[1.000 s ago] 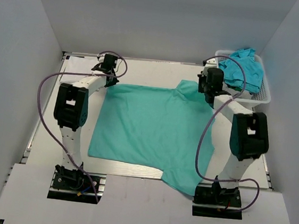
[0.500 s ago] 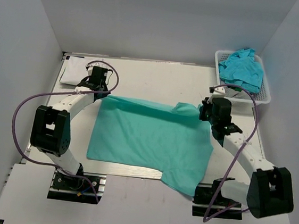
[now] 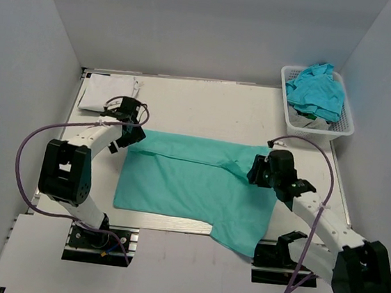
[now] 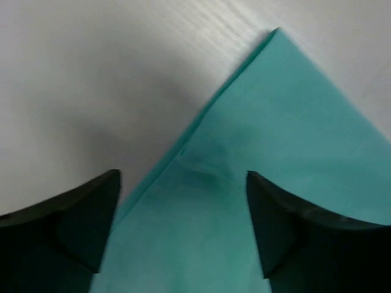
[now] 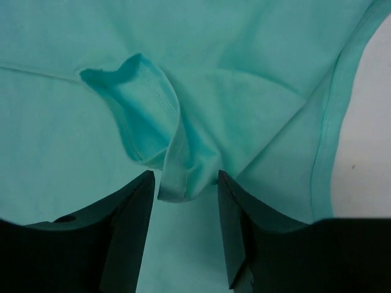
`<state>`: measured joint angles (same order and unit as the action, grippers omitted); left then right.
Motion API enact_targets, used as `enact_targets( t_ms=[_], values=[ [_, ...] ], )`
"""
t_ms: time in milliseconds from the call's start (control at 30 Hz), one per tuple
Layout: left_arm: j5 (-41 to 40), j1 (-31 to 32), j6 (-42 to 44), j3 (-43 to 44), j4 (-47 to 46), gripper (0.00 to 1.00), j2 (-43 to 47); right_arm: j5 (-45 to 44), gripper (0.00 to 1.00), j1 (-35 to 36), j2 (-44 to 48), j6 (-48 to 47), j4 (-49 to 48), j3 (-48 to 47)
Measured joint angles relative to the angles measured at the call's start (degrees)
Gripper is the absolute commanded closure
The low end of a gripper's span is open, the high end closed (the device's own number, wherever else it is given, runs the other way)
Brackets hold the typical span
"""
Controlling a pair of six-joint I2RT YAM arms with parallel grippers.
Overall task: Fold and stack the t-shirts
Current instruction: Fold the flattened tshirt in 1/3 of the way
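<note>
A teal t-shirt lies spread on the white table, its far edge folded over towards the near side. One part of it hangs over the table's front edge. My left gripper sits at the fold's left corner. In the left wrist view its jaws stand wide open over the teal cloth. My right gripper is at the fold's right end. It is open, and a bunched hem lies loose between the fingertips. A folded white t-shirt lies at the back left.
A white lattice basket at the back right holds crumpled teal t-shirts. Grey walls close in the table on three sides. Purple cables loop out from both arms.
Both grippers have drawn the shirt's far edge towards the near side, laying it over the body. Both have since opened and let the cloth go.
</note>
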<state>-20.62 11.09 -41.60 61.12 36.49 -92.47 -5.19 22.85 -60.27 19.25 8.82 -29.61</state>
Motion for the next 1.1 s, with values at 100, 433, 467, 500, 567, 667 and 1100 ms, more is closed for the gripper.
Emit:
enact_targets(
  t_ms=[100, 433, 467, 500, 567, 667, 1100],
  values=[
    [-2.2, -0.1, -3.5, 2.5, 8.2, 0.0, 0.0, 2.2, 0.1, 0.5, 5.6, 3.4, 5.3, 0.6],
    [2.0, -0.2, -2.9, 10.5, 13.6, 0.0, -0.2, 4.2, 0.1, 0.7, 2.2, 3.5, 4.2, -6.0],
    [3.5, 0.0, -2.3, 11.0, 12.6, 0.0, -0.5, 5.3, 0.1, 0.7, -0.7, 3.4, 3.0, -7.4],
    [5.2, 0.1, -1.8, 11.4, 11.3, 0.0, -1.1, 6.8, 0.1, 0.8, -3.8, 3.3, 1.5, -8.6],
    [8.6, 0.3, -0.9, 12.2, 8.7, 0.0, -3.0, 9.7, 0.1, 0.9, -9.9, 3.3, -1.4, -10.6],
    [12.7, 0.5, 0.1, 12.6, 5.7, 0.0, -7.4, 15.6, 0.1, 1.6, -17.5, 4.2, -5.3, -11.7],
    [15.6, -0.1, 0.8, 8.9, 3.3, 0.0, -13.9, 25.4, 0.1, 5.0, -21.6, 5.7, -12.3, -4.3]
  ],
)
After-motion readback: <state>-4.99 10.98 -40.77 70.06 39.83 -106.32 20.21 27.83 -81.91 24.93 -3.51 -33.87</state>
